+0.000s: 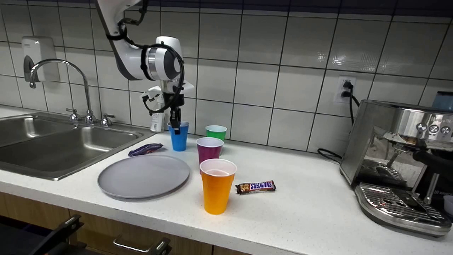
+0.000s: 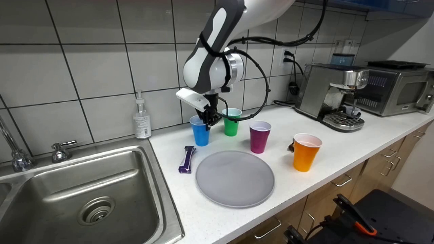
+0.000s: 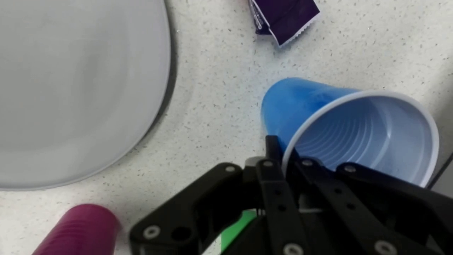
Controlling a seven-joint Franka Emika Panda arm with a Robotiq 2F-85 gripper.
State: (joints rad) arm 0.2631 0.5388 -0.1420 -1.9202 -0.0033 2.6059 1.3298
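Observation:
My gripper (image 3: 284, 150) is shut on the wall of a blue cup (image 3: 295, 101), one finger inside the cup and one outside. In both exterior views the gripper (image 1: 176, 127) (image 2: 207, 124) reaches down to the blue cup (image 1: 181, 142) (image 2: 201, 136), which looks upright on the white counter near the tiled wall. Close by stand a green cup (image 1: 216, 131) (image 2: 231, 127) and a maroon cup (image 1: 208, 150) (image 2: 259, 139). A purple-wrapped bar (image 1: 145, 149) (image 2: 187, 160) lies beside the blue cup. The inner fingertip is partly hidden by the cup's rim.
A flat grey plate (image 1: 143, 177) (image 2: 235, 179) lies in front of the cups. An orange cup (image 1: 217, 191) and a Snickers bar (image 1: 255, 187) are farther along the counter. The sink (image 2: 101, 162), a soap bottle (image 2: 141, 120) and a coffee machine (image 1: 400, 159) stand around.

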